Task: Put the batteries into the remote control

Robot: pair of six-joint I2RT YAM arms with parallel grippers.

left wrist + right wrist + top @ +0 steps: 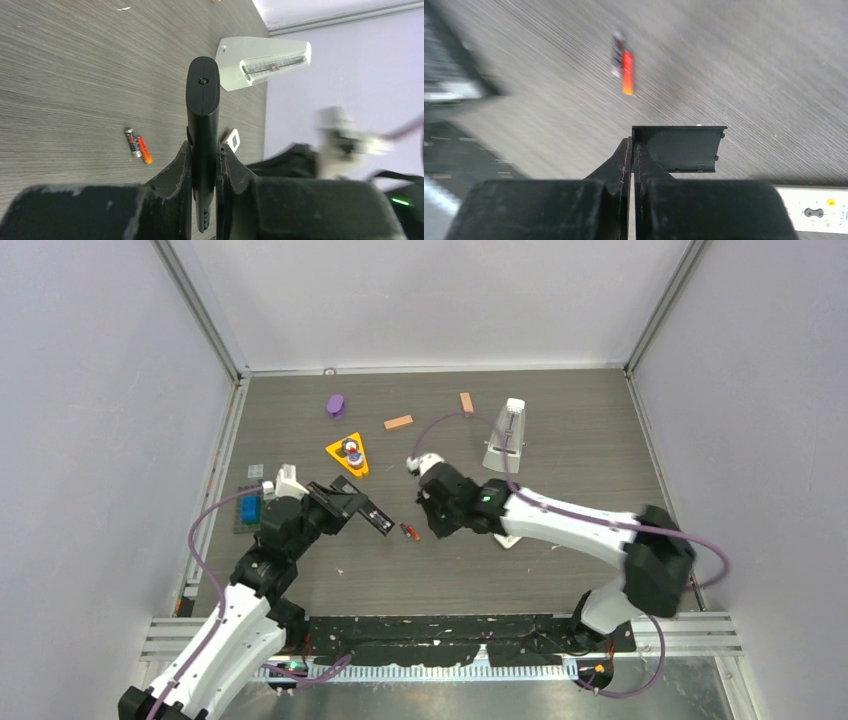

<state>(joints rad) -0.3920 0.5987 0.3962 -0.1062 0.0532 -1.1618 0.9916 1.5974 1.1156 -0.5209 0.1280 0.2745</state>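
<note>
My left gripper [203, 147] is shut on the black remote control [202, 100], which it holds on edge above the table; in the top view the remote [360, 508] points toward the right arm. Two batteries [138, 146], one dark and one red-orange, lie side by side on the table between the arms [408, 532] [623, 62]. My right gripper [631, 142] is shut on the edge of a thin dark battery cover [681, 148]. The cover looks sharp against the blurred table. In the top view the right gripper [432, 518] hangs just right of the batteries.
A white metronome-shaped object [506, 437] stands at the back right. Two orange-brown blocks [398, 422] [466, 403], a purple piece [336, 405] and a yellow triangle [348, 454] lie further back. A blue item [250, 508] sits at the left edge. A white flat device [814, 214] lies under the right arm.
</note>
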